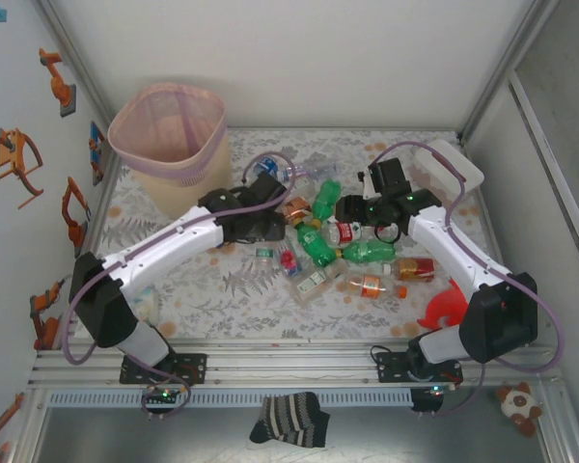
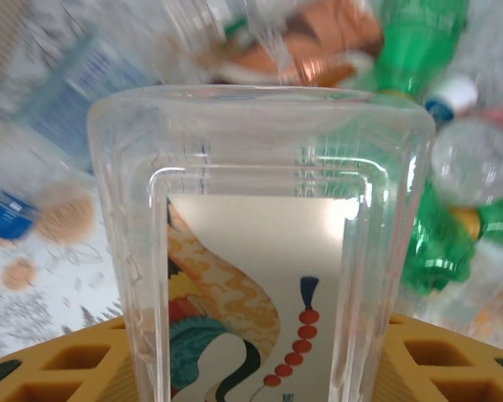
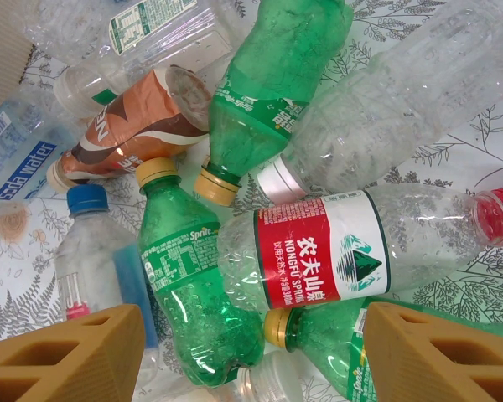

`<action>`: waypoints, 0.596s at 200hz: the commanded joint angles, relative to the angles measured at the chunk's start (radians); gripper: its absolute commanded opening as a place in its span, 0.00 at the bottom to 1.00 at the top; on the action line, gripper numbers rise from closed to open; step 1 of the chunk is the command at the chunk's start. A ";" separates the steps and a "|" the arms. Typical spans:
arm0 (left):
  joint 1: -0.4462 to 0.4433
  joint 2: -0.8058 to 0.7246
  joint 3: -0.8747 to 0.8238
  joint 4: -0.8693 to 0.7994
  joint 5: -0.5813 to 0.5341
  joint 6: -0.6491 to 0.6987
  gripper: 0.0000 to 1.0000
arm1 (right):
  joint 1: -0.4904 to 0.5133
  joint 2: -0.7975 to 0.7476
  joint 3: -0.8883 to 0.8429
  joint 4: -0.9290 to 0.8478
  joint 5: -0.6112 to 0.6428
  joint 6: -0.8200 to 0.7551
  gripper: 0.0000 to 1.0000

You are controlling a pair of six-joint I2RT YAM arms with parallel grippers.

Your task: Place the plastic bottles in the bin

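The bench (image 1: 222, 289) is covered with a white cloth printed with grey fern leaves and small orange blossoms. Pale panels in a metal frame close it in at the far side and on both sides. Orange robot-arm stickers (image 1: 19, 159) dot the left wall. A metal rail (image 1: 299, 362) runs along the near edge, with a striped cloth (image 1: 289, 420) and a small soft toy (image 1: 516, 405) in front of it.

The bin (image 1: 169, 145) stands upright in the far left corner. The bottles (image 1: 338, 241) lie in a loose heap at the middle of the bench, right of the bin and apart from it. A white box (image 1: 454, 164) sits at the far right and a red plastic piece (image 1: 444, 307) at the near right.

The left tool (image 2: 260, 356) has its fingers on either side of a clear square bottle (image 2: 260, 251) with a printed label. It is gripped. The right tool (image 3: 251, 352) hangs partly open above the heap, holding nothing.
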 commanded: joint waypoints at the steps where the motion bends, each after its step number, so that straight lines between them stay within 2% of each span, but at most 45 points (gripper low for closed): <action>1: 0.046 -0.060 0.072 -0.024 -0.069 0.079 0.52 | 0.009 -0.018 0.026 -0.007 0.019 0.007 0.69; 35: 0.120 -0.125 0.156 0.046 -0.149 0.151 0.50 | 0.009 -0.026 0.027 -0.010 0.024 0.007 0.69; 61: 0.140 -0.207 0.124 0.247 -0.291 0.194 0.44 | 0.009 -0.026 0.030 -0.006 0.020 0.011 0.69; 73: 0.149 -0.228 0.112 0.342 -0.366 0.219 0.38 | 0.009 -0.023 0.035 -0.007 0.017 0.013 0.69; 89: 0.166 -0.227 0.130 0.427 -0.458 0.261 0.34 | 0.010 -0.021 0.042 -0.010 0.016 0.011 0.69; 119: 0.216 -0.178 0.210 0.526 -0.562 0.324 0.30 | 0.010 -0.026 0.043 -0.007 0.020 0.016 0.69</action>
